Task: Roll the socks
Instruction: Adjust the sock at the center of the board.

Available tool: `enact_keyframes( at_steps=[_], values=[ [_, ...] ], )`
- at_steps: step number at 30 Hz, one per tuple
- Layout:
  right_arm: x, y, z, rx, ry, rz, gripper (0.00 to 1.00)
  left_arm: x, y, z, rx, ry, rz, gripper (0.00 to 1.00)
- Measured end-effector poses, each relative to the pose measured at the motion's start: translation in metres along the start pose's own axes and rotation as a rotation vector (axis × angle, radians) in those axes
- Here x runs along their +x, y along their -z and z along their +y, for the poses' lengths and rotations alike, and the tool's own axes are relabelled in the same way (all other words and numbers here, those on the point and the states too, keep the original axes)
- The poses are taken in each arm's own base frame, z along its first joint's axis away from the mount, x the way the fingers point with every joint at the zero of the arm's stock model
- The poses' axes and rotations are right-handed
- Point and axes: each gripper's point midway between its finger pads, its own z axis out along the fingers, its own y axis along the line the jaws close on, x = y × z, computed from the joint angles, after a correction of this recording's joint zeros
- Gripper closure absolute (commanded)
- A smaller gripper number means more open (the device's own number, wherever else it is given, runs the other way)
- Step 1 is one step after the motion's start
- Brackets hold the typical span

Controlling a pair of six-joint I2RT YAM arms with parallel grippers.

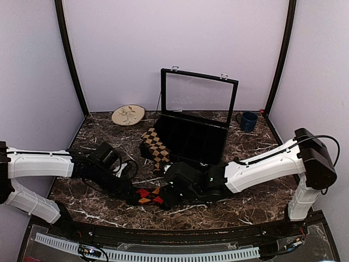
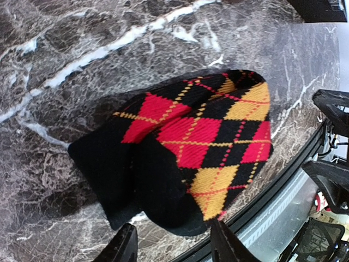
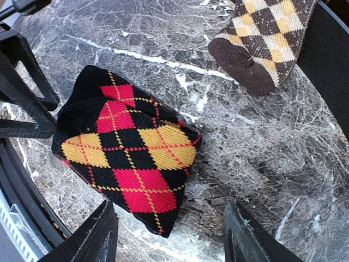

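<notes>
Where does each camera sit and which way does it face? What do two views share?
Top external: above and behind the bases, facing down over the table toward the black case; left arm and right arm show.
Left wrist: on the left arm, facing down at the red sock; left gripper below.
Right wrist: on the right arm, facing down at the red sock; right gripper below.
Shared: both wrist views show the red sock.

Bunched sock [image 1: 148, 196] lies at the table's [image 1: 251, 210] front, flat sock [image 1: 156, 147] behind it, draped over the case's front edge.
</notes>
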Motion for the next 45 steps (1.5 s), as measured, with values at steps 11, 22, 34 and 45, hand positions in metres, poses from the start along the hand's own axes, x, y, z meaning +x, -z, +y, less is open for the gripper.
enact_keyframes(
  at_steps=[11,22,34,45],
  values=[
    [-0.003,0.0,0.004,-0.022,-0.012,-0.008,0.38,-0.002,-0.014,0.009,-0.039,0.026,0.029,0.58],
    [0.0,-0.002,0.003,-0.027,-0.018,-0.005,0.38,-0.009,-0.022,0.006,-0.044,0.022,0.04,0.79],
    [0.001,-0.003,0.0,-0.025,-0.031,-0.003,0.38,-0.008,-0.024,0.005,-0.042,0.011,0.047,1.0],
    [0.0,-0.004,-0.003,-0.02,-0.035,-0.003,0.38,-0.03,-0.006,-0.023,0.021,-0.072,-0.023,1.0]
  ],
)
